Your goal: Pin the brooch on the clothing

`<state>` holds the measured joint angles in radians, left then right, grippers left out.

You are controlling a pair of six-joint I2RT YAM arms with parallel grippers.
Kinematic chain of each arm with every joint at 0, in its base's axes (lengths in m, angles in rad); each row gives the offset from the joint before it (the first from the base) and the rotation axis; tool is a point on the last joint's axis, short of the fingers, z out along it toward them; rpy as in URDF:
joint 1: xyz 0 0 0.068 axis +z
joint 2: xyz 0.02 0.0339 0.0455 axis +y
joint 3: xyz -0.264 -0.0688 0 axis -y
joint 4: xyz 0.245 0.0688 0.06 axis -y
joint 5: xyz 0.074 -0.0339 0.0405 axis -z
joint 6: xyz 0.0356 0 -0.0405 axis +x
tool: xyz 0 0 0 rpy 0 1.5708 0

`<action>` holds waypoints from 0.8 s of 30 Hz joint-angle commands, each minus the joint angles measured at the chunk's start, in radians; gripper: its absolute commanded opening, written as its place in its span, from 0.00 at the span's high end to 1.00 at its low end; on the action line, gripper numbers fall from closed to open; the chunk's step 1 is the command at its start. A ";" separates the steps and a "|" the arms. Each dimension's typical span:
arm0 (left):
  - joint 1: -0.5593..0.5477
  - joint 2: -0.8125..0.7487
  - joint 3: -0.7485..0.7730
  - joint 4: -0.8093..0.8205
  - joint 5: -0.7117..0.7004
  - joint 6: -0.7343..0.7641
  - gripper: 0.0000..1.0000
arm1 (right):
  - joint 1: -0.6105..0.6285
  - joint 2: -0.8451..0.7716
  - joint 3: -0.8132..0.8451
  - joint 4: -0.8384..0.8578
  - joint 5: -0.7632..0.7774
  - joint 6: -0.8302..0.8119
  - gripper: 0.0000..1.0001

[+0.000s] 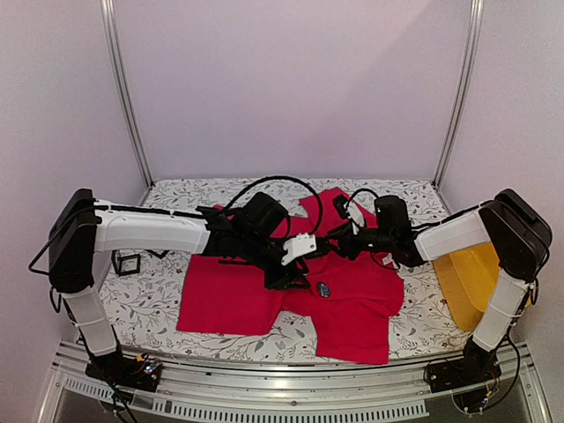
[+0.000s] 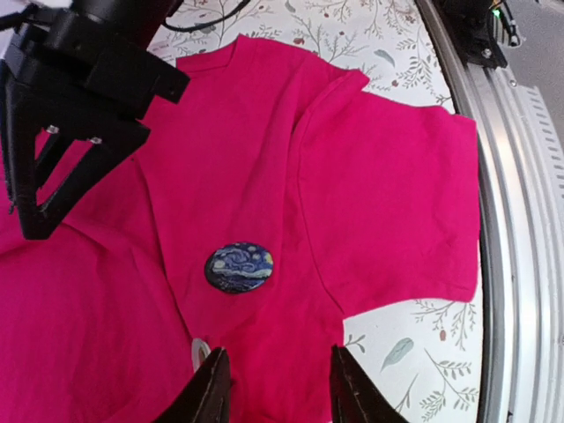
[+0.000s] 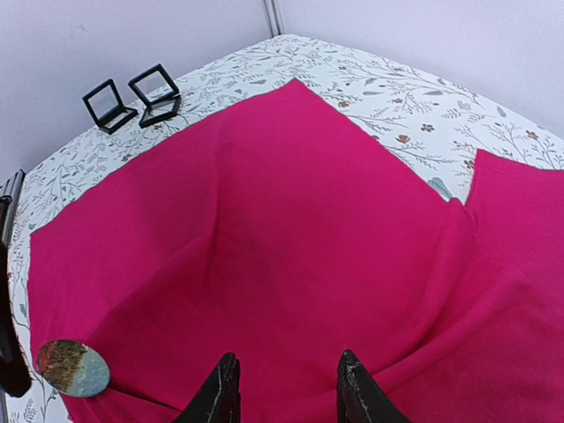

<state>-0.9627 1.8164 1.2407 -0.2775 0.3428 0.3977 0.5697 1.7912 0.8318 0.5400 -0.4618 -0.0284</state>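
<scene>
- Two spread, empty end effectors: my left end effector (image 2: pixel 278 392) hangs just beside the brooch (image 2: pixel 239 267), right end effector (image 3: pixel 286 392) further off from it.
- Brooch sits face-up on the red T-shirt (image 2: pixel 379 176).
- I'd lift straight up off the brooch, slowly, so no cloth snags and tugs it loose.

Left arm (image 1: pixel 150 231) hides part of the T-shirt (image 1: pixel 352 313); brooch (image 1: pixel 323 289) tiny overhead.

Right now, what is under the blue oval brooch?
The red T-shirt lies directly under the brooch, and the floral tablecloth shows around the shirt. The brooch covers its own back, so its pin cannot be seen.
</scene>
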 commanded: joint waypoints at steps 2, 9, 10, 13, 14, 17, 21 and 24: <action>-0.003 0.007 0.117 -0.272 0.054 -0.002 0.73 | -0.013 -0.057 0.033 -0.139 0.203 -0.021 0.63; 0.270 -0.149 -0.114 0.181 -0.156 -0.398 0.79 | -0.089 0.018 0.223 -0.507 0.570 0.122 0.74; 0.327 -0.119 -0.110 0.176 -0.214 -0.481 0.81 | -0.102 0.033 0.246 -0.551 0.593 0.134 0.75; 0.442 -0.011 -0.094 0.105 -0.367 -0.654 0.82 | -0.138 0.095 0.291 -0.655 0.633 0.167 0.75; 0.473 0.027 -0.107 0.104 -0.400 -0.687 0.82 | -0.149 0.116 0.306 -0.680 0.641 0.172 0.75; 0.504 0.083 -0.144 0.144 -0.457 -0.731 0.82 | -0.181 0.191 0.366 -0.779 0.634 0.185 0.74; 0.511 0.145 -0.137 0.159 -0.523 -0.748 0.82 | -0.209 0.264 0.409 -0.848 0.638 0.194 0.74; 0.539 0.212 -0.088 0.136 -0.604 -0.768 0.82 | -0.240 0.312 0.467 -0.880 0.618 0.201 0.71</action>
<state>-0.4416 1.9518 1.1122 -0.1307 -0.1375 -0.3050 0.3637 2.0270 1.2407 -0.2062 0.1474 0.1493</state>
